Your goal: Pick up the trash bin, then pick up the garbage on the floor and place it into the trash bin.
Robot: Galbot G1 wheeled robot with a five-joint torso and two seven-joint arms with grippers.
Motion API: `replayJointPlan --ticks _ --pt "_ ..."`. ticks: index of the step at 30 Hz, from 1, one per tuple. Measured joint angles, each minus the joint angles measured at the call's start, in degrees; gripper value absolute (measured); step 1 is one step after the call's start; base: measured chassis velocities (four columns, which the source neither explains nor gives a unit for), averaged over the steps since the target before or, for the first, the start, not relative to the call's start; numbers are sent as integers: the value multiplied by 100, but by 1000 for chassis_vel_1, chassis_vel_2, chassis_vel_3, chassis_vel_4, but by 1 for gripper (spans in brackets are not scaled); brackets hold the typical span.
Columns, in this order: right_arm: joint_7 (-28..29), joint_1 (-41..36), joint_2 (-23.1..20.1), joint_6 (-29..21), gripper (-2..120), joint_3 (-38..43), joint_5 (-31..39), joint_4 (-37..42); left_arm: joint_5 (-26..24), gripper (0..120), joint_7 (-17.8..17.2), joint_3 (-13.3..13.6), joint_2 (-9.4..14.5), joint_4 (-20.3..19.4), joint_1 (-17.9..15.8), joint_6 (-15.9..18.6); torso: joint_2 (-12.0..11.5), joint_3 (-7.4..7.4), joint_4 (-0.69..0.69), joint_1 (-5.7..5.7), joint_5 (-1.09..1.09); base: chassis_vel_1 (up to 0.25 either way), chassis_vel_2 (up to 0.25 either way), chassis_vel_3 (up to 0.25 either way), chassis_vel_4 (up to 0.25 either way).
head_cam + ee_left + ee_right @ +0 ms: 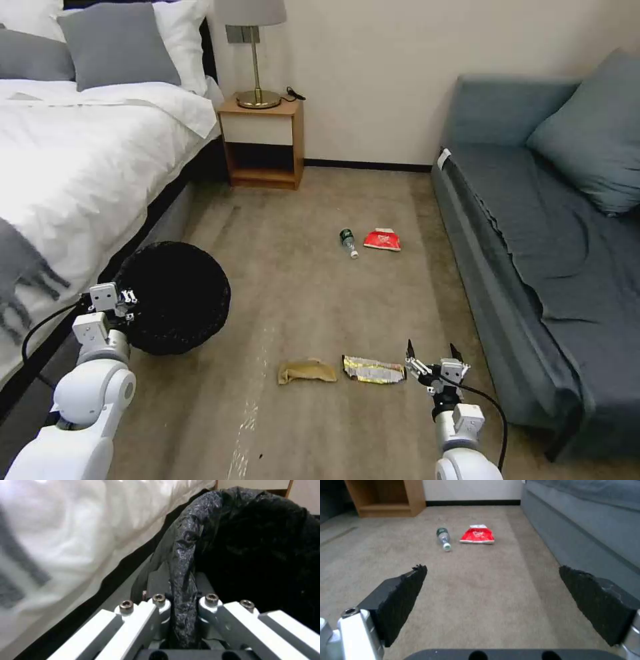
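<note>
Beige carpet (307, 293) runs between a white bed (73, 153) at the frame's left and a grey-blue sofa (533, 227) at right. At lower left the left gripper (127, 300) is clamped on the black-bagged rim of the trash bin (175, 297). Bottom centre lie a crumpled brown bag (307, 371) and a yellow-silver wrapper (373, 369), lengthwise left-right. Mid-frame, a bottle (348, 242) points cap-down beside a red packet (383, 240). The right gripper (433, 353) hangs agape beside the wrapper.

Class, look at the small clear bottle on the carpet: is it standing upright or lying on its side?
Lying on its side. The bottle rests lengthwise on the carpet beside the red packet, its white cap toward the robot in the right wrist view.
</note>
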Motion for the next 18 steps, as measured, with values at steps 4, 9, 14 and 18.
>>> replayJointPlan --ticks 4,9,14,18 --pt "0 20 -2 2 100 -2 -40 -45 17 4 0 34 -5 12 -3 -8 0 0 0 0 0 -135 122 137 -123" --pt "-34 33 -15 50 100 -16 -95 -115 42 4 0 91 -18 44 -15 -12 0 0 0 0 0 -119 132 120 -123" --pt "-49 73 -19 62 100 -44 -143 -170 52 4 11 111 -19 69 -34 -27 0 0 0 0 0 -121 128 117 -135" --pt "-205 95 -48 332 100 -98 -181 -249 52 4 37 113 -18 92 -33 -44 0 0 0 0 0 -120 112 122 -134"
